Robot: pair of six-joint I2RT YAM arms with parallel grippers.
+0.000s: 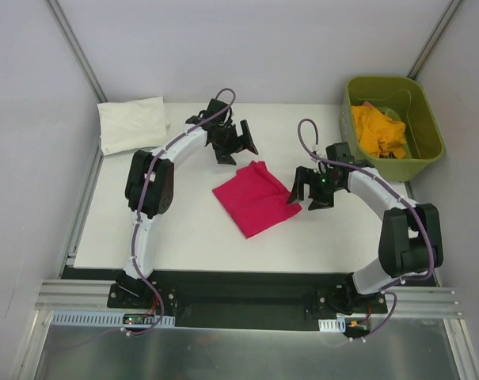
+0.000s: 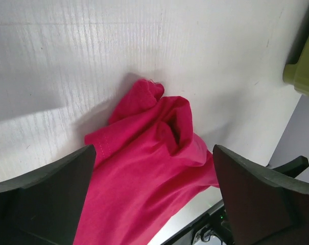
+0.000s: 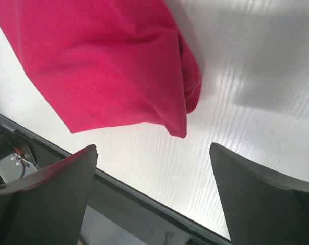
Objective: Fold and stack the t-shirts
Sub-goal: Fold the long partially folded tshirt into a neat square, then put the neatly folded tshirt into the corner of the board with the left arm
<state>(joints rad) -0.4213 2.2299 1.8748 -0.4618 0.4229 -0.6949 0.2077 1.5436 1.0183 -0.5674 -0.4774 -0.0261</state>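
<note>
pink t-shirt (image 1: 256, 198) folded between both open grippers

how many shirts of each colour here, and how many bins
pink shirt: 1
white shirt: 1
yellow shirt: 1
green bin: 1
total: 4

My left gripper (image 2: 154, 149), jaws spread wide, hangs over crumpled red t-shirt (image 2: 144, 184) on white table (image 2: 67, 51), cloth betw. my fingers (image 2: 52, 196). Green bin (image 2: 303, 71) corner at rt edge.
</note>
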